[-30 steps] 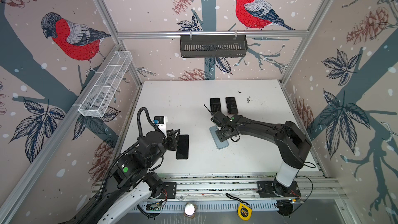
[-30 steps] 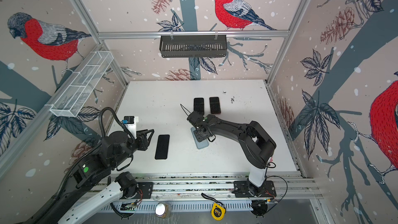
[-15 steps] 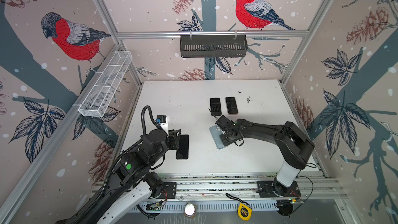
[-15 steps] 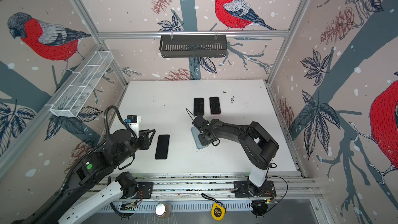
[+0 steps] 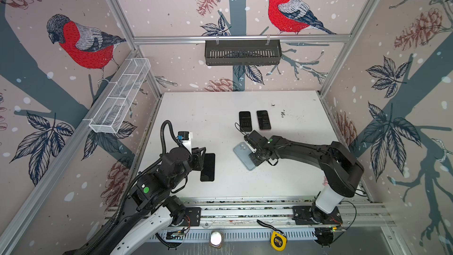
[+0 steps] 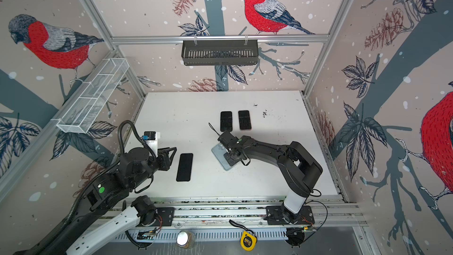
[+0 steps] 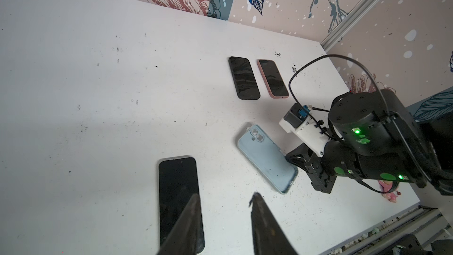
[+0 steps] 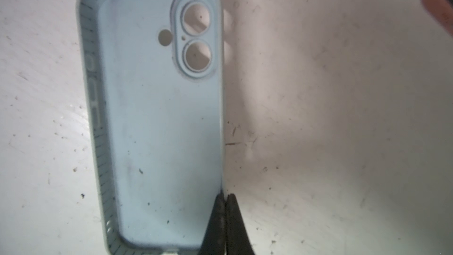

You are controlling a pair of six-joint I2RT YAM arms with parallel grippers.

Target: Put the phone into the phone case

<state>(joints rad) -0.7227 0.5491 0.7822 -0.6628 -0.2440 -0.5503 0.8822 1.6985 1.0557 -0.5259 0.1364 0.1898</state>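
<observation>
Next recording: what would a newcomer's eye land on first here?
The empty light blue phone case lies mid-table, open side up, its side wall pinched by the fingers of the right gripper. Nearby, a bare black phone lies flat beside the open left gripper.

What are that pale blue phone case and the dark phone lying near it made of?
The phone case: probably soft silicone or rubbery plastic, matte; dull sheen, moulded ribs inside its wall, dust clinging. The phone: smooth glass front, it seems, dark and even, with a pale, possibly metal, rim.
</observation>
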